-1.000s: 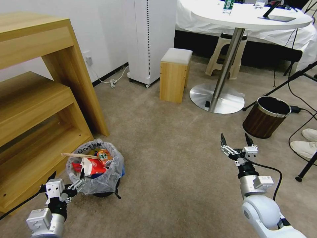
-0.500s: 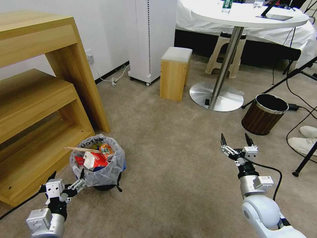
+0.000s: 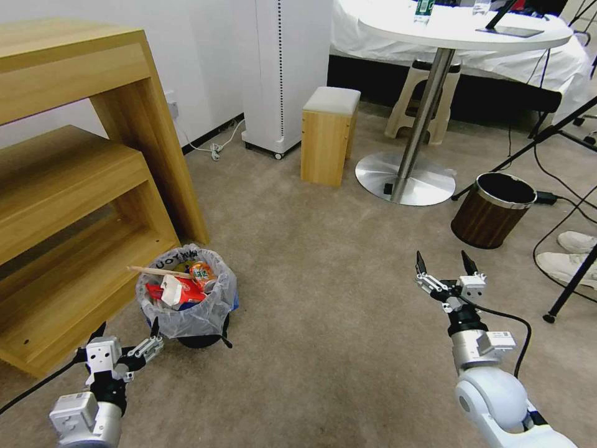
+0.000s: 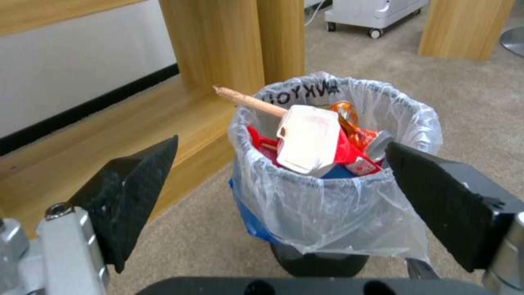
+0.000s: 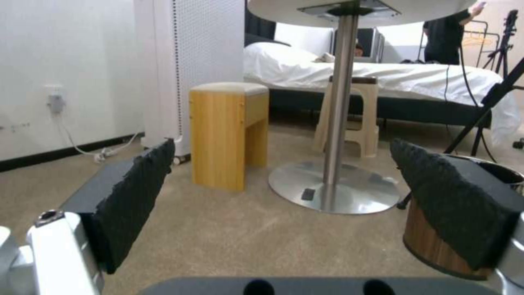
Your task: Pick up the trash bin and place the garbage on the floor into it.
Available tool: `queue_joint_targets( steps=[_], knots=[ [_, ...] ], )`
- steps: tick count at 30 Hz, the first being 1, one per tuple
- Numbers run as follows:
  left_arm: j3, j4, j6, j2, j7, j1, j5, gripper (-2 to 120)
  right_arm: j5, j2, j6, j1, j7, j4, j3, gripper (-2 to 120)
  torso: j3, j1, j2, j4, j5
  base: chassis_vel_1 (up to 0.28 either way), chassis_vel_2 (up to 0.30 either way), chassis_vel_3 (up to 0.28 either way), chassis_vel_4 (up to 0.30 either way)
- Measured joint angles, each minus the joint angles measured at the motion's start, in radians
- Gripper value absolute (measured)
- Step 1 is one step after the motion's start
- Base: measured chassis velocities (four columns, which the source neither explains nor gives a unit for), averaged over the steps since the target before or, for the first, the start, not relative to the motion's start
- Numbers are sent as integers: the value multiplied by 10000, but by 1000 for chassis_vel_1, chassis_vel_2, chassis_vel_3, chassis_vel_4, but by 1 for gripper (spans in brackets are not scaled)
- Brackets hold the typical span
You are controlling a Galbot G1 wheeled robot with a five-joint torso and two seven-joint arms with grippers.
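The trash bin (image 3: 194, 316), small, dark and lined with a clear printed bag, stands on the beige floor (image 3: 311, 298) beside the wooden shelf. Garbage (image 3: 180, 289) fills it: a wooden stick, an orange can, red wrappers and a white carton. My left gripper (image 3: 127, 331) hovers open just short of the bin and touches nothing. In the left wrist view the bin (image 4: 327, 213) and its garbage (image 4: 311, 139) sit beyond the spread left gripper (image 4: 282, 143). My right gripper (image 3: 442, 261) is held open and empty over bare carpet, and its wrist view shows the same right gripper (image 5: 282, 143).
A wooden shelf unit (image 3: 74, 186) stands close on the left. A brown wood-look bin (image 3: 491, 211), tripod legs, cables and a pair of white shoes (image 3: 569, 258) are on the right. Ahead are a wooden stool (image 3: 326, 137), a round table's metal base (image 3: 404, 177) and a white tower unit (image 3: 286, 68).
The whole picture has slid away, so the camera has backed off. The left gripper still stands just short of the bin. Both arms keep their pose.
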Motion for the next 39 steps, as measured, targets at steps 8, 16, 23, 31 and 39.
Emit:
queue_joint_targets(
  steps=[8,16,23,31,39],
  knots=[
    [0,0,0,0,0,-1,0,100,0,0,0,0,0,0,0,100,0,0,0,0,0,52,-47,-53,47],
    [0,0,0,-1,0,0,0,100,0,0,0,0,0,0,0,100,0,0,0,0,0,44,-49,-47,51],
    [0,0,0,0,0,0,0,100,0,0,0,0,0,0,0,100,0,0,0,0,0,49,-44,-49,38],
    [0,0,0,0,0,0,0,100,0,0,0,0,0,0,0,100,0,0,1,0,0,54,-50,-58,51],
    [0,0,0,0,0,0,0,100,0,0,0,0,0,0,0,100,0,0,0,0,0,31,-47,-32,37]
  ],
)
